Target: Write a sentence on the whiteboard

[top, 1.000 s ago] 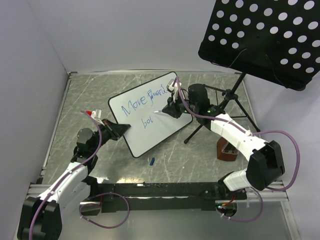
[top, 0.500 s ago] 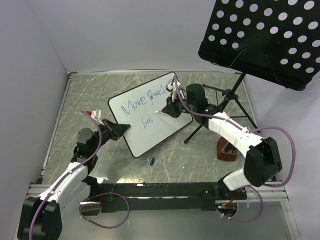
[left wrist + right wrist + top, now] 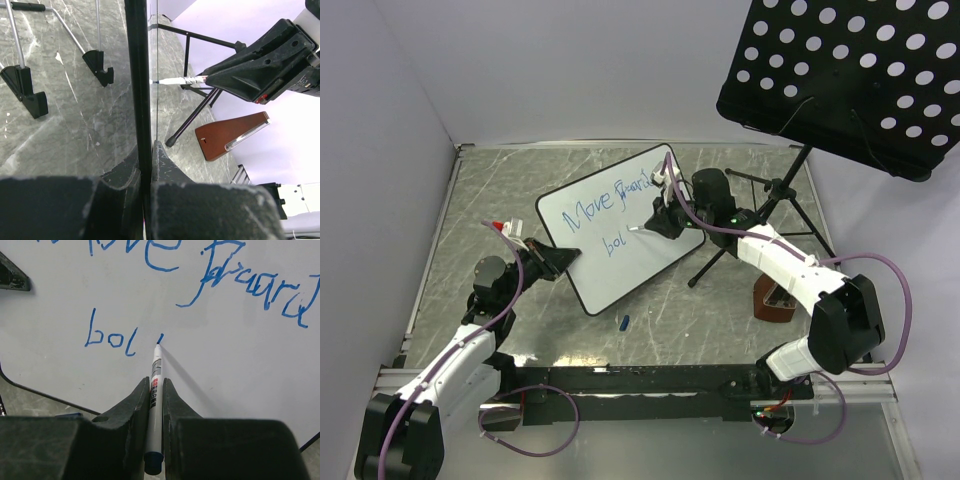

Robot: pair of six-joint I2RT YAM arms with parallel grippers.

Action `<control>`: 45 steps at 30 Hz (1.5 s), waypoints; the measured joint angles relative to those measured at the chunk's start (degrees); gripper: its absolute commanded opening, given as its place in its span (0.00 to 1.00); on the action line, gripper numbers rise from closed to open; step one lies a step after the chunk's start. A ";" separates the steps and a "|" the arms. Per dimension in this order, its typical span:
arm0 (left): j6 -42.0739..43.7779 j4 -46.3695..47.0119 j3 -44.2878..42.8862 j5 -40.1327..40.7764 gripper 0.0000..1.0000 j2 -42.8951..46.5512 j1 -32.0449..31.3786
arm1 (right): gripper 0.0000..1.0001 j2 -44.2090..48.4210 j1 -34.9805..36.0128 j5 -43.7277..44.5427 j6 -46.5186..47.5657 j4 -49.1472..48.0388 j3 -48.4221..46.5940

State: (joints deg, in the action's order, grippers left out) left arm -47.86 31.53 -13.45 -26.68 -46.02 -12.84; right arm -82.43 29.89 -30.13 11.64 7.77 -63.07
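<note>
The whiteboard (image 3: 650,255) lies tilted across the table, black-rimmed, its lower left edge pinched by my left gripper (image 3: 567,257), which is shut on the whiteboard rim (image 3: 138,90). The sentence (image 3: 610,200) reads "Move forward" in blue, with "bol" (image 3: 107,337) beneath it. My right gripper (image 3: 653,222) is shut on a white marker (image 3: 155,385) with a blue tip. The tip touches the whiteboard (image 3: 240,360) at a short new stroke just right of "bol". In the left wrist view the marker (image 3: 177,80) meets the board edge-on.
A black perforated music stand (image 3: 840,75) on a tripod (image 3: 760,215) looms over the back right. A brown wooden metronome (image 3: 772,298) stands right of the board. A small blue marker cap (image 3: 623,322) lies on the table near the board's front corner.
The right gripper has shifted slightly lower, and the marker tip has begun a new stroke after "bol". The left arm and board have stayed still.
</note>
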 measured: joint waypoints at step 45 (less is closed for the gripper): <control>0.13 0.17 0.00 -0.07 0.01 0.02 0.00 | 0.00 1.33 2.78 4.37 -1.46 2.62 0.07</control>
State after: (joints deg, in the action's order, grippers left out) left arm -47.72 31.70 -13.45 -26.74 -46.00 -12.84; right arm -81.10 32.67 -25.76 10.17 10.39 -63.00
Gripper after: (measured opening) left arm 0.073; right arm 0.177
